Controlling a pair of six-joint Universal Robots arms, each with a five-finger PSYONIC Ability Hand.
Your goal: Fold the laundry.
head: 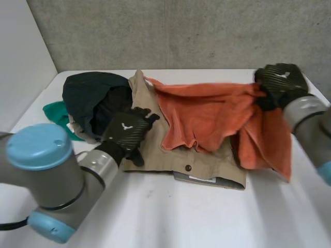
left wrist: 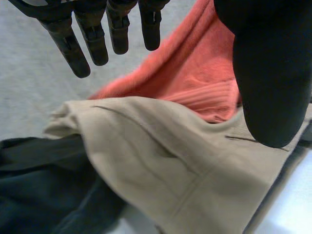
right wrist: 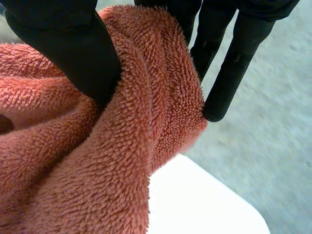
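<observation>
White table (head: pixel 170 222) runs back to a grey concrete wall (head: pixel 181 31), and on it I count four pieces of laundry bunched together toward the far side. One orange towel (head: pixel 207 113) lies across the middle and right of the pile. One tan garment (head: pixel 155 150) is spread beneath it, nearest to me. One dark garment (head: pixel 88 95) is heaped at the left, and one green cloth (head: pixel 56 112) pokes out from behind that heap at the far left.

On the tan garment I see one dark button (head: pixel 188 168) near its front edge. Just beside it is one pale label (head: pixel 199 179) on the waistband, and its print is too small for me to read.

My left hand (head: pixel 128 130) sits over the tan garment, right beside the dark garment. In its wrist view its fingers (left wrist: pixel 92 39) are straight and spread with the thumb apart, and it holds nothing.

My right hand (head: pixel 279 82) is up at the right end of the orange towel. In its wrist view a fold of towel is pinched between the thumb and the fingers (right wrist: pixel 229 83). From that grip one part of the towel hangs down at the right, and the rest stretches leftward, draped over the tan garment.
</observation>
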